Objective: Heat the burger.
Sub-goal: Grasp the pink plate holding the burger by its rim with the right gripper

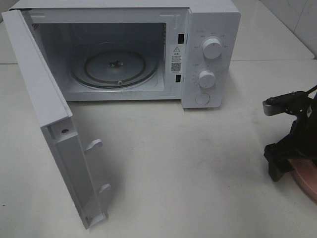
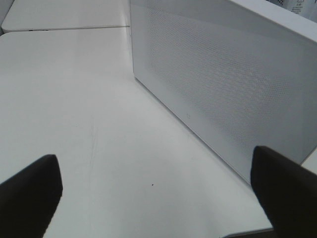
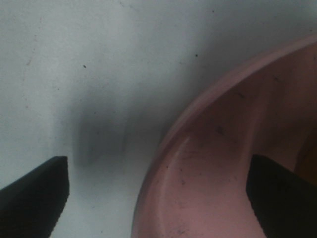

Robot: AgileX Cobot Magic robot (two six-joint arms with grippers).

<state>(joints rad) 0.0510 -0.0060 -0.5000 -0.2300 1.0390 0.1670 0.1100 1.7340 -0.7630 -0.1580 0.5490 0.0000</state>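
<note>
Right fingers [image 3: 32,196] wide astride pink plate [image 3: 213,173]

pink plate [image 1: 308,184] we see only in part, cut by the picture's edge and covered by the right gripper [image 3: 158,198], its close view blurred, microwave [image 1: 210,25] warning label [image 1: 176,58] and dial markings [image 1: 197,45] too small for us to read, left gripper [image 2: 158,198] showing only fingertips [image 2: 29,193]

The right gripper [image 3: 158,198] is black, its fingertips [image 3: 34,198] blunt wedges — above it a silver-grey bracket [image 1: 281,104] and dark cable [image 1: 311,91].

Glossy white microwave [image 1: 198,54], clear glass turntable [image 1: 115,67], scuffed pink plate [image 3: 223,163].
</note>
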